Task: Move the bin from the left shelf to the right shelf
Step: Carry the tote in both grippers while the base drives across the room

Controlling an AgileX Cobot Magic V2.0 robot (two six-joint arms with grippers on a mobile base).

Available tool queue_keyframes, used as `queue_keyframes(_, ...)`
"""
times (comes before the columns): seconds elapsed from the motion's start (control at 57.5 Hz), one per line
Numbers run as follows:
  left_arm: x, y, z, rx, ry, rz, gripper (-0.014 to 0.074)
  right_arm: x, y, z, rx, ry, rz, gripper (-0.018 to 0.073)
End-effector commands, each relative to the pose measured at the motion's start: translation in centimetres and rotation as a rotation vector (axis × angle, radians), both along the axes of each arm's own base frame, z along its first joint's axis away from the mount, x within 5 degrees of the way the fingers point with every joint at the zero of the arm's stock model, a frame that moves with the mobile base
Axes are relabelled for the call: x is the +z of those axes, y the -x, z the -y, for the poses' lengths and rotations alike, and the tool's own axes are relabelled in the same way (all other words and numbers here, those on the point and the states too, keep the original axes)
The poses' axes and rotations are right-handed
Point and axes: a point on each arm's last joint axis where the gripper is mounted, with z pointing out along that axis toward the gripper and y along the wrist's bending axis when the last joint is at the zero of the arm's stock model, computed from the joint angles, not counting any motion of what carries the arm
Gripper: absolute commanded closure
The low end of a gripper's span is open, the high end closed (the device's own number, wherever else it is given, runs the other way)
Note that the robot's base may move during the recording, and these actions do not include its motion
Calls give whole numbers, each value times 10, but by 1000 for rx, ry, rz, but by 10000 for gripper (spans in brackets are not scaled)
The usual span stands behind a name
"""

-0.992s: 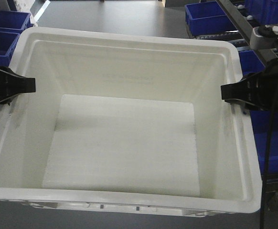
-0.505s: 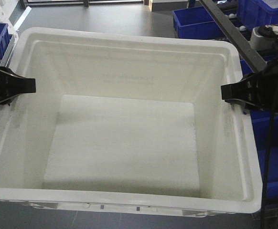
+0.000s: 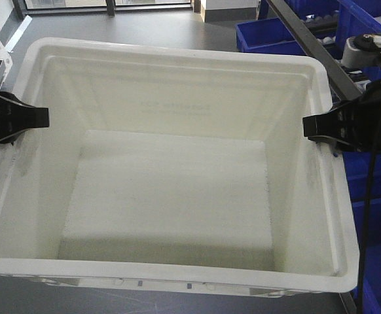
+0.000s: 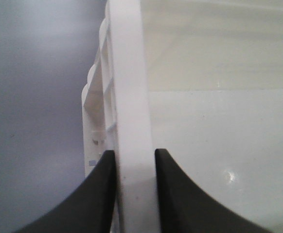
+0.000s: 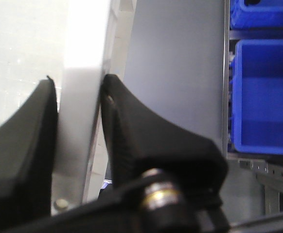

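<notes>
Front view: you see the bin (image 3: 171,49) filling nearly the whole frame, open side up, nothing inside, with grey floor (image 3: 145,23) beyond its far rim.
Bin position: it hangs between your two arms, off any shelf, level as far as this view shows.
Left tool (image 3: 36,118): pinching the bin's left rim; in the left wrist view one dark finger (image 4: 102,194) sits outside the rim and the other inside, both tight against the plastic.
Right tool (image 3: 311,125): pinching the right rim the same way; the right wrist view shows the white rim squeezed between its two black fingers.
What changed: over the last second the bin and both tools kept their places in the frame, while the background slid. The blue totes on the left have almost left the view, and the grey rail of the right shelf (image 3: 302,41) now cuts further down the right side.
Blue totes (image 3: 269,33): these sit behind that rail at upper right, well apart from the bin.
Meaning: you are most likely mid-carry, with the base swinging toward the right shelf and both grips holding steady.
Progress: lift done, placement not yet started.
Next: line the bin up with one roller lane before lowering.
Risk: the right arm is near the rail, so watch clearance there.
</notes>
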Motion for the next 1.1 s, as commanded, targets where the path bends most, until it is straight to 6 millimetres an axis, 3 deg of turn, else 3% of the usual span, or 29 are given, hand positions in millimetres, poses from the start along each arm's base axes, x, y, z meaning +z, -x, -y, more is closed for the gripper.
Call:
queue_keyframes(0.0,32,3,-1,2,32,211,603,29,0,3,-16,-30,183,564)
queue_keyframes(1.079,32,3,-1,2,32,211,603,29,0,3,-16,-30,183,564)
